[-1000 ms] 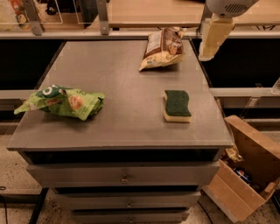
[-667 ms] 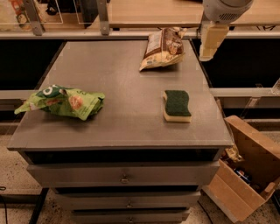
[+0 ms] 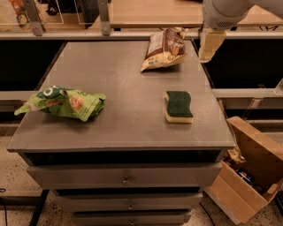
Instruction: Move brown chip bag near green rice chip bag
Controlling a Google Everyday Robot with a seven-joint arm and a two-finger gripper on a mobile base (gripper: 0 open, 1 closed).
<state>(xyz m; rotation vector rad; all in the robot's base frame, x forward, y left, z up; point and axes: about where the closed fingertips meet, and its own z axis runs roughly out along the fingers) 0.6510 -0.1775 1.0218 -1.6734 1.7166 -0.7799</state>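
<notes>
1. Drawer fronts (image 3: 126,180) below the near edge of the table (image 3: 119,79). Three small knobs show, and the lowest drawer is cut off by the bottom of the view.
2. Open cardboard box (image 3: 252,172) on the floor beside the near right corner. Its contents cannot be identified.
3. Green rice chip bag (image 3: 62,102), crumpled, lying flat by the left edge toward the near left corner. One tip overhangs that edge, and the print beyond the round logo is unreadable.
4. Sponge (image 3: 178,106), green side up, near the right edge and well apart from both bags.
5. Brown chip bag (image 3: 164,48), lying at the far edge toward the far right corner, well apart from the green rice chip bag. Its text is too small to read.
6. Gripper (image 3: 207,56), cream-coloured, hanging just beyond the far right corner, beside the brown chip bag with a narrow gap between them. It holds nothing visible, but whether it stands wide or narrow cannot be told.
7. Arm (image 3: 221,11), above the gripper and cut off by the top edge.
</notes>
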